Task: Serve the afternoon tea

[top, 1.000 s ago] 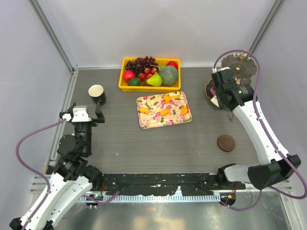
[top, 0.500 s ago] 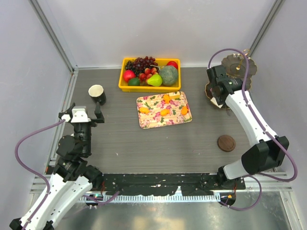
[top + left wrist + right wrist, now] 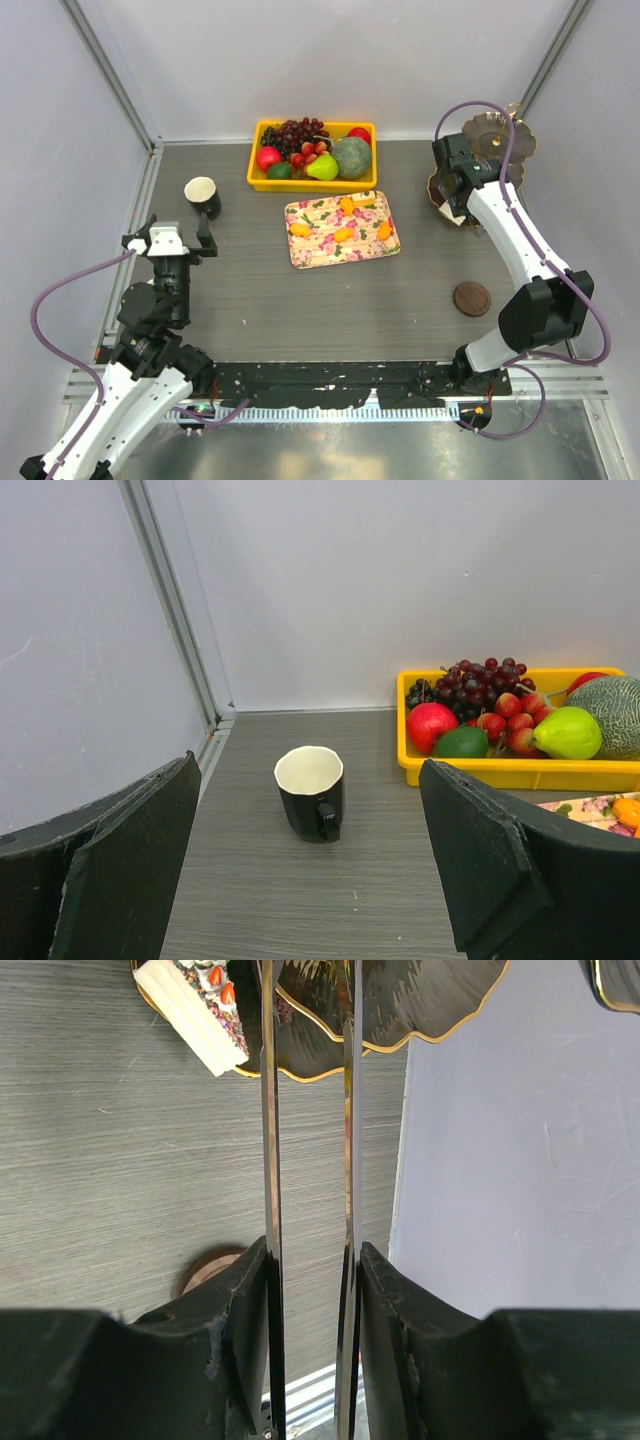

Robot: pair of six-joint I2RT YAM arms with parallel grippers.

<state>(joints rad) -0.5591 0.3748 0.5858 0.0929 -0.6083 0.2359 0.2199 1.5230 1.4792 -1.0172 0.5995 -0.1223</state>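
Note:
My right gripper point(image 3: 455, 195) point(image 3: 308, 1260) is shut on a pair of thin metal tongs point(image 3: 270, 1110). The blades reach up to the dark gold-rimmed three-tier stand point(image 3: 497, 140) point(image 3: 400, 1000) at the far right. A white cake piece with red bits point(image 3: 195, 1005) lies on a stand plate just left of the blades; nothing shows between them. Several orange pastries point(image 3: 345, 232) lie on the floral tray point(image 3: 342, 250). The black cup point(image 3: 203, 195) point(image 3: 312, 792) stands upright ahead of my open, empty left gripper point(image 3: 172, 240) point(image 3: 310, 880). The light-blue cup is out of view.
A yellow bin point(image 3: 312, 180) point(image 3: 500, 770) of grapes, pear, apples and melon stands at the back centre. A round brown coaster point(image 3: 472, 298) point(image 3: 205, 1265) lies near the right arm. Enclosure walls stand close on the left, the back and the right.
My right gripper with the tongs has shifted a little left and back at the stand, and the right arm's elbow has swung inward. The left arm has not moved.

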